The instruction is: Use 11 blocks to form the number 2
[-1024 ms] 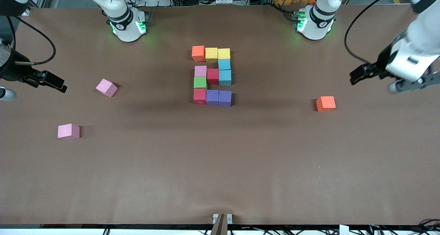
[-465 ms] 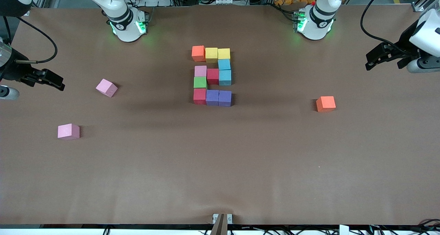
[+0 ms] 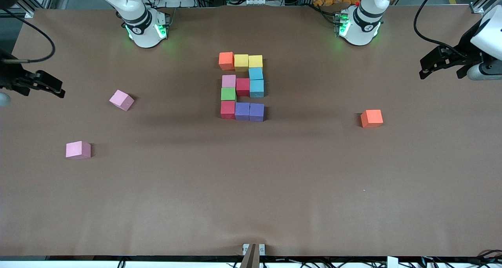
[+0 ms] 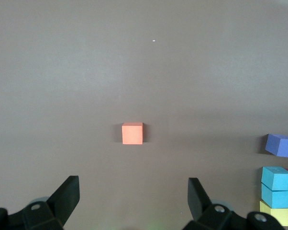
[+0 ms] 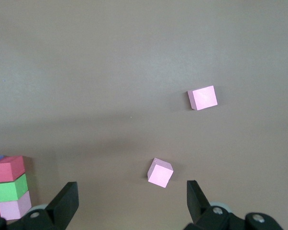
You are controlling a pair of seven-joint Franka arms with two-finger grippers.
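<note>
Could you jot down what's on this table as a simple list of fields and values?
number 2: eleven cubes, mid-table, complete
loose orange block: toward the left arm's end
loose pink blocks: toward the right arm's end
left gripper: open, empty, over the table's edge
right gripper: open, empty, over the opposite edge

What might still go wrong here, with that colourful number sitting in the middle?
The number 2 looks complete, but its cubes are loose, so a low sweep could scatter them. Both pincers are open and empty: the left pincer and right pincer hang at the table's ends. The spare orange block could be knocked by the left arm.
</note>
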